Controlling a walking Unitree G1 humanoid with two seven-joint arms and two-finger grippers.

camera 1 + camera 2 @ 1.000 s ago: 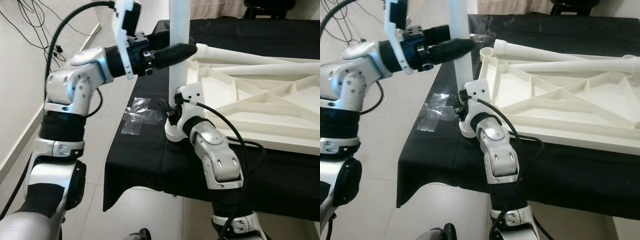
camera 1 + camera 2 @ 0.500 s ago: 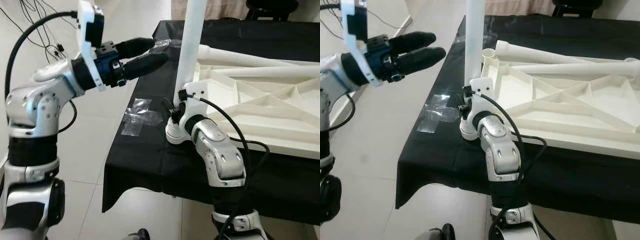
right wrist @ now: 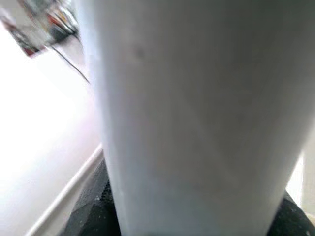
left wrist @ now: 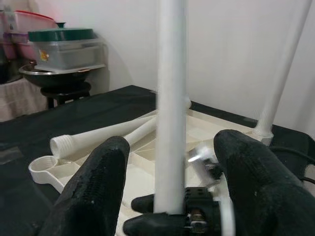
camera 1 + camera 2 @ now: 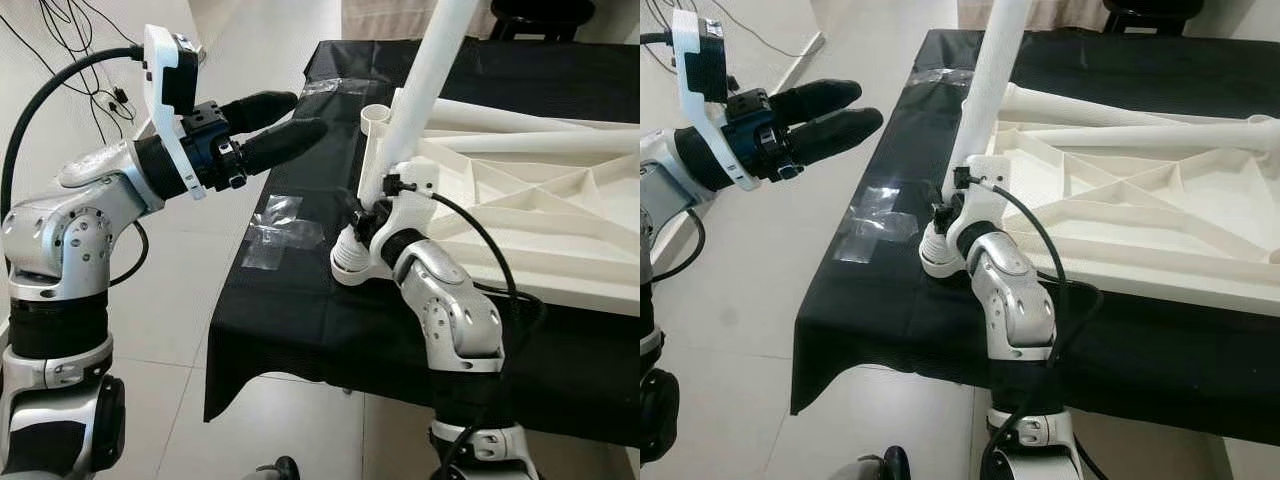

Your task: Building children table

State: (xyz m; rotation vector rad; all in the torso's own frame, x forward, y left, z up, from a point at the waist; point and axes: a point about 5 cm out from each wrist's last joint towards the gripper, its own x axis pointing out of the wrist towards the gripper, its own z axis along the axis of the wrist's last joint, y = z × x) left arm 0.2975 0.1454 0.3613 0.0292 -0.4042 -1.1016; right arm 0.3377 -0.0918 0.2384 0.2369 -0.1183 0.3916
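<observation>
Right gripper (image 5: 372, 215), seemingly clamped on the tilted table leg (image 5: 425, 75), aims it toward its socket (image 5: 374, 116); left gripper (image 5: 290, 118) waits open.

**Your workspace: pale tiled room, black-draped table**

You're looking at a floor (image 5: 250, 90) of light, glossy tiles with faint grout lines. A black cloth (image 5: 890, 300) covers the table and hangs over its near edge and corner. On the robot's left, thin black cables (image 5: 75, 30) hang against the wall above a pale skirting board (image 5: 35, 290). From the left wrist view you can see a plain white wall (image 4: 236, 49) and, at the far side, a dark stool (image 4: 64, 91) carrying a metal bowl (image 4: 54, 73) and stacked containers, one with a green lid (image 4: 61, 34). The light is soft and even.
</observation>
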